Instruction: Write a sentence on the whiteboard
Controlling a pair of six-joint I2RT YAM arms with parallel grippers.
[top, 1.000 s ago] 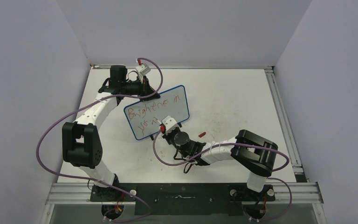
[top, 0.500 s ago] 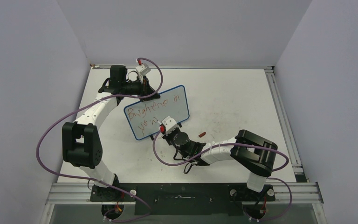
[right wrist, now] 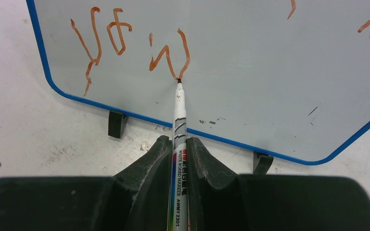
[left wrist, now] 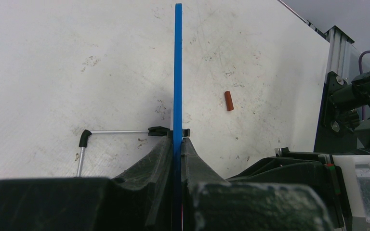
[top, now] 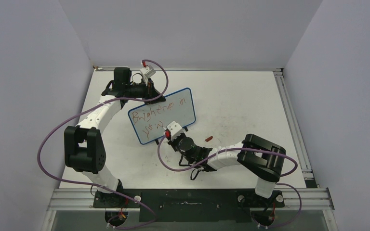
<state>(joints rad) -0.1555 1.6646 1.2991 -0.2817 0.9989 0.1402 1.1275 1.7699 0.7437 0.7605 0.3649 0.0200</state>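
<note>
The left gripper [left wrist: 177, 143] pinches the whiteboard's [top: 180, 116] far edge, left of the table's [top: 241, 101] middle. The right gripper [right wrist: 178, 144] clamps the marker [right wrist: 178, 103], tip on the sentence [top: 160, 109]. Hard pressure could tilt the whiteboard or run the tip off its near edge. 2 lines read "Brightene in", "yo…"; the marker reads "WHITE BOARD MARKER AWMY 2301".

The whiteboard [top: 173, 113] is propped on the tabletop [top: 241, 101], left of centre. Its far edge is set between the jaws of the left gripper [left wrist: 177, 142]. The right gripper [right wrist: 177, 142] is placed at its near edge (marker [right wrist: 178, 125] tip touching the lower line of the sentence [top: 160, 109]). A cap [top: 209, 139] is laid right of the board.
</note>
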